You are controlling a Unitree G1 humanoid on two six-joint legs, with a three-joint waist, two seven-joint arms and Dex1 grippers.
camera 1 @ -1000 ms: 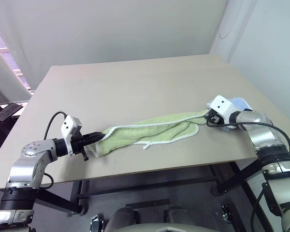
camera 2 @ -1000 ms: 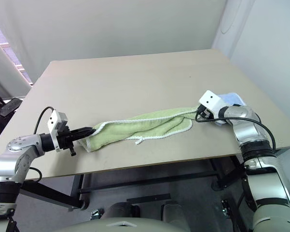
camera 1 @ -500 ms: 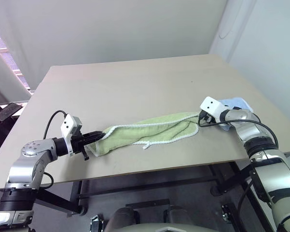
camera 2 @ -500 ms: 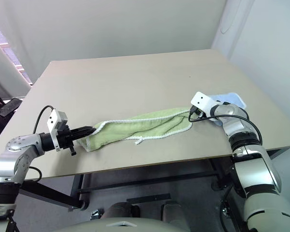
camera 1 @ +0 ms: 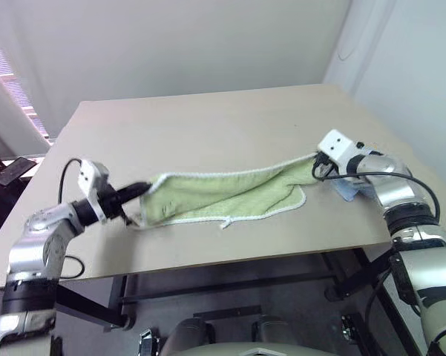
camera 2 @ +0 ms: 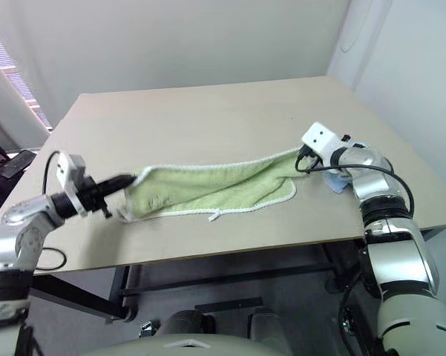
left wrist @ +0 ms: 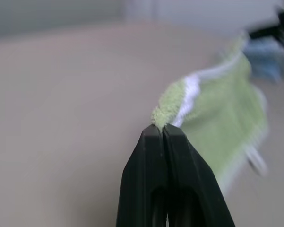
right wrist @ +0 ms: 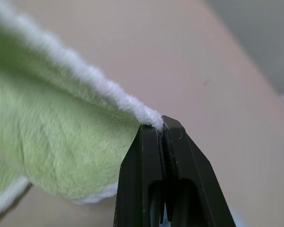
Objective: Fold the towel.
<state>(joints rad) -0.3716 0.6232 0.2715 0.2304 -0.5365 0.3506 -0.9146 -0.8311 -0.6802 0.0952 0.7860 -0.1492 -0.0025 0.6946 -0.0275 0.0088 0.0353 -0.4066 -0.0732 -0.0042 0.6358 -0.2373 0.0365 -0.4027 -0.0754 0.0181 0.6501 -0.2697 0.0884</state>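
Observation:
The light green towel (camera 1: 223,193) with white edging hangs stretched between both grippers above the front part of the table, its lower edge trailing on the tabletop. My left gripper (camera 1: 143,187) is shut on the towel's left corner (left wrist: 172,106). At the right end, my right gripper (camera 1: 315,158) is shut on the white-edged corner (right wrist: 146,115). The top edge runs taut from one gripper to the other, while the lower part (camera 2: 230,196) sags in folds.
A small light blue folded cloth (camera 1: 354,189) lies on the table under my right arm, close to the right edge. The tan table (camera 1: 208,126) stretches open behind the towel. A dark object (camera 1: 7,172) sits off the table's left side.
Both grippers have risen, lifting the towel's top edge off the table and pulling it taut. The right gripper has closed on the right corner. The left gripper stayed shut on its corner.

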